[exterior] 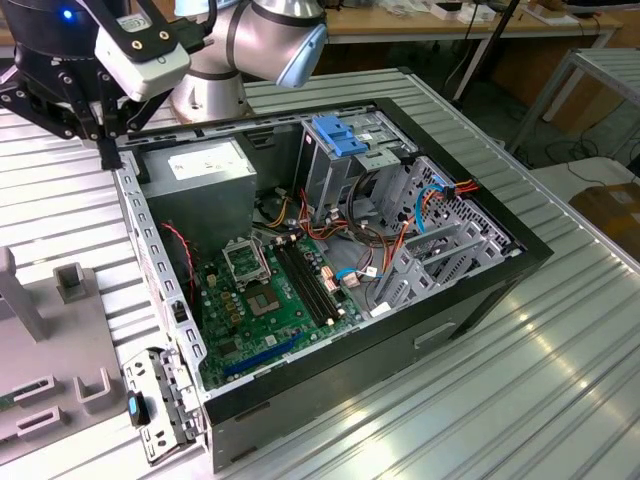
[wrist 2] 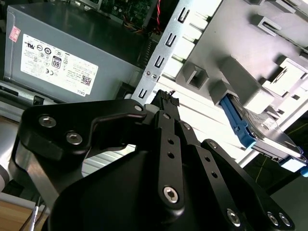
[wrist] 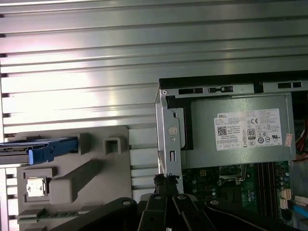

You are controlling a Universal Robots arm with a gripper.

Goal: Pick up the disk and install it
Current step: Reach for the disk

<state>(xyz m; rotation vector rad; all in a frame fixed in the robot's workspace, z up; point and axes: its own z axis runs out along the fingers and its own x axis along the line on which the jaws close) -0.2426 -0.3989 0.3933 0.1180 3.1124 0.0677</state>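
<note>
Gripper (wrist: 166, 180) at bottom centre of the first wrist view, jaws pinched together on nothing, tip near the PC case's corner rail (wrist: 171, 126). Beyond it, at the left edge, the disk (wrist: 47, 147) sits in the grey fixture plate (wrist: 103, 166), untouched, so we're at pre-pick. We reckon the grab needs jaws spread and squared to the blue rails.
</note>
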